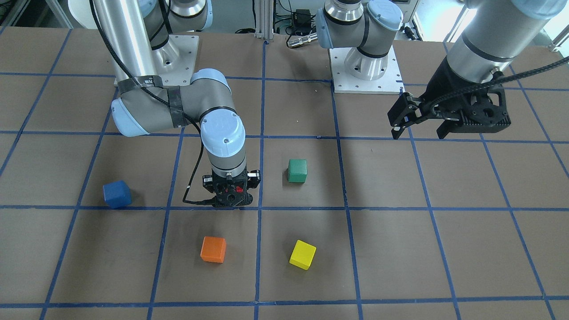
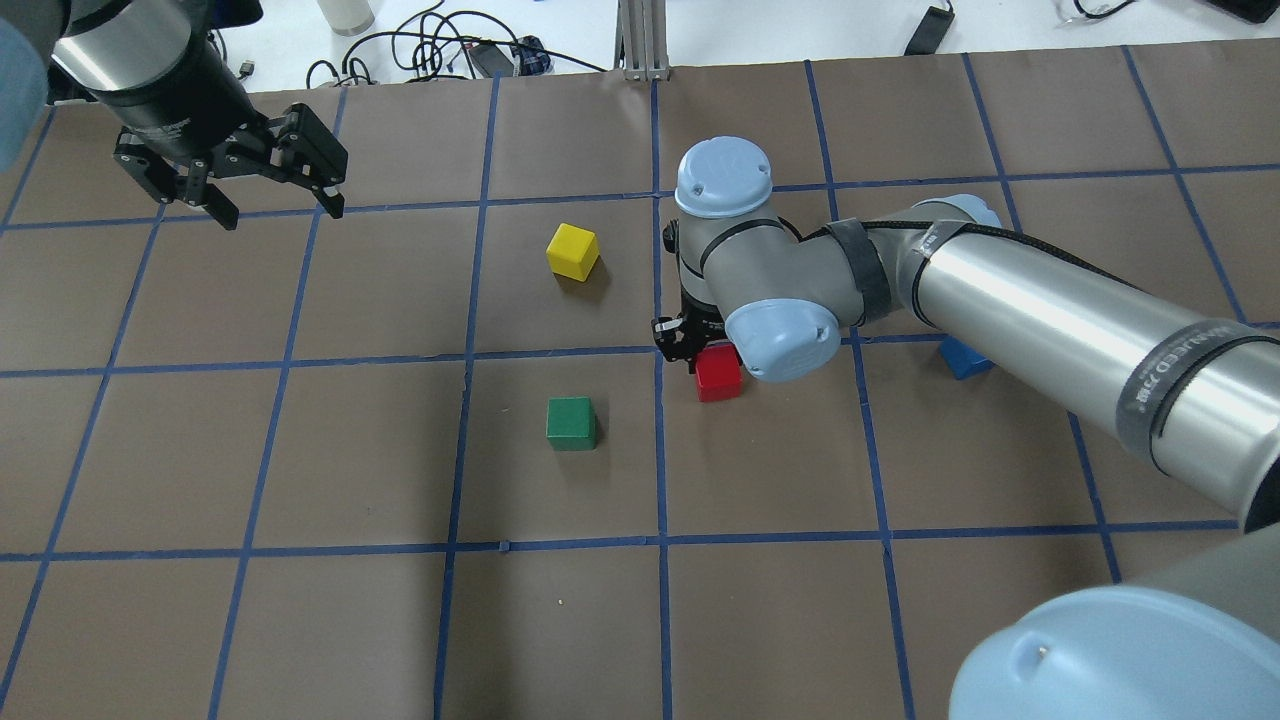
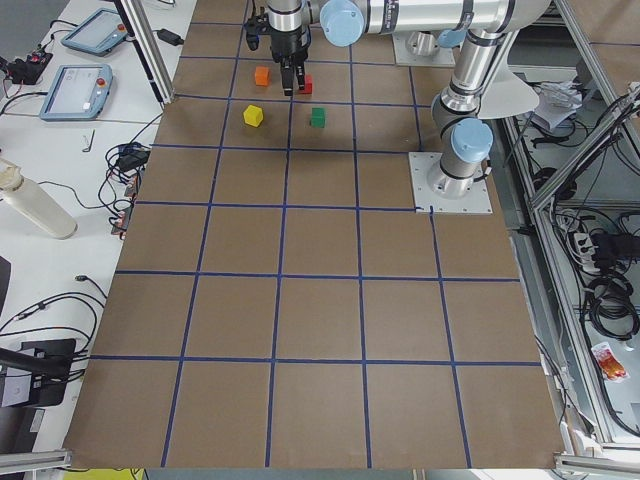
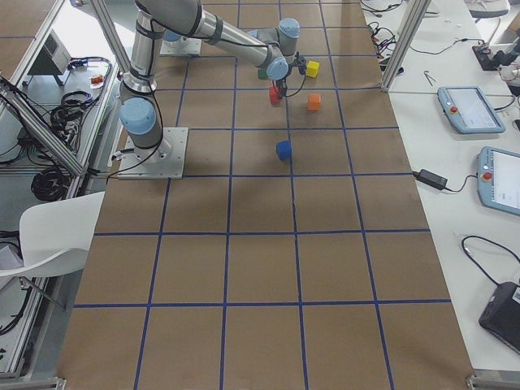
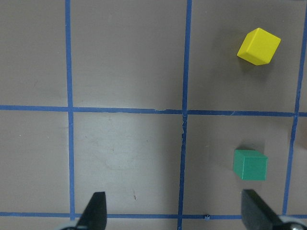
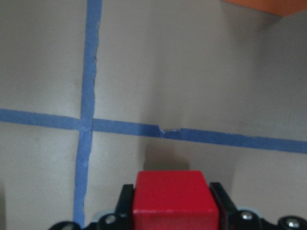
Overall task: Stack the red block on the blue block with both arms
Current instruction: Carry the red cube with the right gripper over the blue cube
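Observation:
The red block (image 2: pixel 718 375) sits between the fingers of my right gripper (image 2: pixel 697 358), which reaches down near the table's middle. In the right wrist view the block (image 6: pixel 170 194) fills the gap and both fingers (image 6: pixel 125 201) press on its sides. The blue block (image 1: pixel 117 194) lies apart on the table, toward the robot's right; in the overhead view it (image 2: pixel 962 357) is partly hidden behind the right arm. My left gripper (image 2: pixel 275 200) hangs open and empty, high over the far left of the table.
A green block (image 2: pixel 571 423), a yellow block (image 2: pixel 573 250) and an orange block (image 1: pixel 213 249) lie around the right gripper. The orange block's edge shows in the right wrist view (image 6: pixel 259 5). Blue tape lines grid the brown table (image 2: pixel 300 600).

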`<action>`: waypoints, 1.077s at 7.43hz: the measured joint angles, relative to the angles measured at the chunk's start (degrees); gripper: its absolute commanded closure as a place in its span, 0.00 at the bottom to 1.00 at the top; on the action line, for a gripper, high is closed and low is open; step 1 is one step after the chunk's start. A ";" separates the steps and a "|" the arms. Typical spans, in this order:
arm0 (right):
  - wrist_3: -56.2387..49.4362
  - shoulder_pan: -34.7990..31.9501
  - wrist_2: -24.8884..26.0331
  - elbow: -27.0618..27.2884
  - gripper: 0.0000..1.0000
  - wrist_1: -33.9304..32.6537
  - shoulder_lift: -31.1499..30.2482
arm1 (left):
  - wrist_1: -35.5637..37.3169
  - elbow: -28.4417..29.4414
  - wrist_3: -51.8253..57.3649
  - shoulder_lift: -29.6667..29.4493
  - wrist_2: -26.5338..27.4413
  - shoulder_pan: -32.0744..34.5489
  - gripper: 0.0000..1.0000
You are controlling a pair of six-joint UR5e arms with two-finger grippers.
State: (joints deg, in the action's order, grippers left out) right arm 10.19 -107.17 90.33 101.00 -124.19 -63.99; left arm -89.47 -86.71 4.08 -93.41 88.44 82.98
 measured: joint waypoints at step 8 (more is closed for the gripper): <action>-29.29 24.36 5.58 0.68 1.00 11.30 -14.33 | 0.24 0.02 -0.48 -0.86 0.07 0.40 0.00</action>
State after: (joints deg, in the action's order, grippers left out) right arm -19.10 -82.82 95.91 101.68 -112.88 -78.32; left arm -89.23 -86.69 3.60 -94.27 88.51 83.38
